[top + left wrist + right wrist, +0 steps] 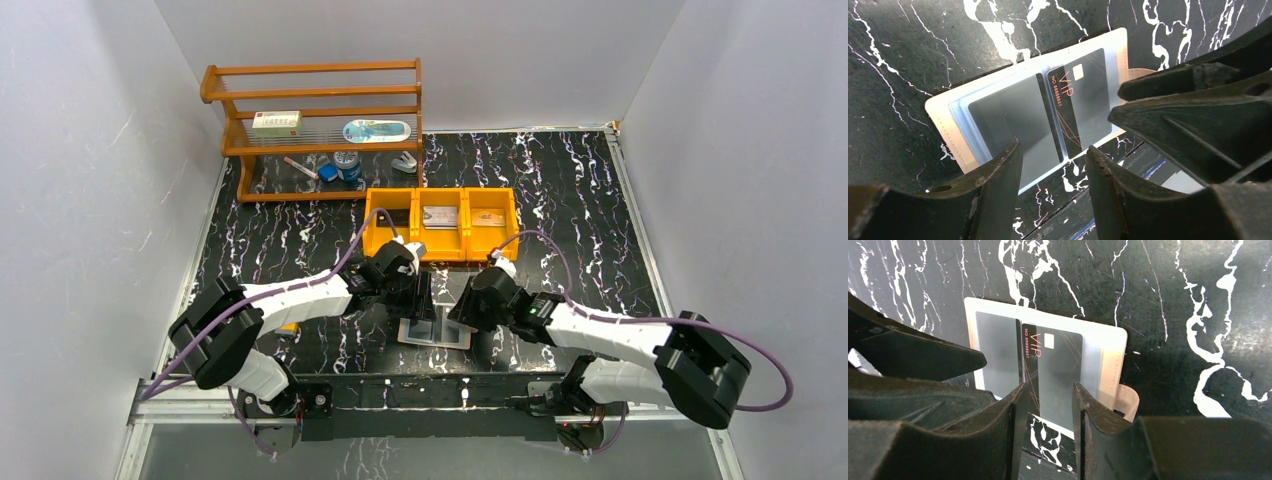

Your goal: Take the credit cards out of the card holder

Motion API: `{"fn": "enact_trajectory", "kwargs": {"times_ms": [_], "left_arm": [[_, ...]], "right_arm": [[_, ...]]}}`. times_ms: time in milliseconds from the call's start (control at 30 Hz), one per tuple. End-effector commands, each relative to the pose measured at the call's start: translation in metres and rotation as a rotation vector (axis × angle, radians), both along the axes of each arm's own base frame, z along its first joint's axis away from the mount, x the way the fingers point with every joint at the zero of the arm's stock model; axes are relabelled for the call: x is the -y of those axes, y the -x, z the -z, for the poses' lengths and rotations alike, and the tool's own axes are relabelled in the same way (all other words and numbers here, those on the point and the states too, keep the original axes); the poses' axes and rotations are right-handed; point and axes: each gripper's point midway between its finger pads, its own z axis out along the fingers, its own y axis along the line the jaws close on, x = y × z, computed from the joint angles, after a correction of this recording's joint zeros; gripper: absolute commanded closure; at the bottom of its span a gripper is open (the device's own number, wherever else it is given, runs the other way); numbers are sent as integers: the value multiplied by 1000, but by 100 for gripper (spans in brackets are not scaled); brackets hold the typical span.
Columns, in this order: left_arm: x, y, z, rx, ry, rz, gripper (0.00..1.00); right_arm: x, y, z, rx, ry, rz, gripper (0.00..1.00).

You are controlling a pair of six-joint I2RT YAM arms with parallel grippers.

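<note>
Soft, even light fills the overhead view: the white walls [80, 150] are bright, and only faint shadows lie on the dark table [560, 200] around the card holder [435, 330]. In both wrist views the holder's clear sleeves [1013, 115] carry a pale, milky sheen. The left hand [1054, 150] and right hand [1050, 387], close before the holder, look dark and slightly soft, while the black card [1068, 110] shows sharp print.

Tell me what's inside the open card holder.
A black VIP card in one clear sleeve of the card holder; the next sleeve looks grey, contents unclear. Gripper fingers cover the near edge.
</note>
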Motion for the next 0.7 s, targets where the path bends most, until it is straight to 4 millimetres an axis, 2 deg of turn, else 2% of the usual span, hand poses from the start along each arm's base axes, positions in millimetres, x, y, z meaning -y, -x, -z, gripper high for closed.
{"fn": "enact_trajectory", "kwargs": {"times_ms": [0,267,400,667], "left_arm": [[9,1,-16,19,68,11,49],[27,-1,-22,0,145,22,46],[36,1,-21,-29,184,39,45],[30,5,7,-73,126,29,46]], "right_arm": [[-14,-14,-16,36,-3,-11,54],[-3,-14,2,19,57,3,54],[0,-9,15,-13,57,0,58],[18,-1,35,-67,97,59,69]]}}
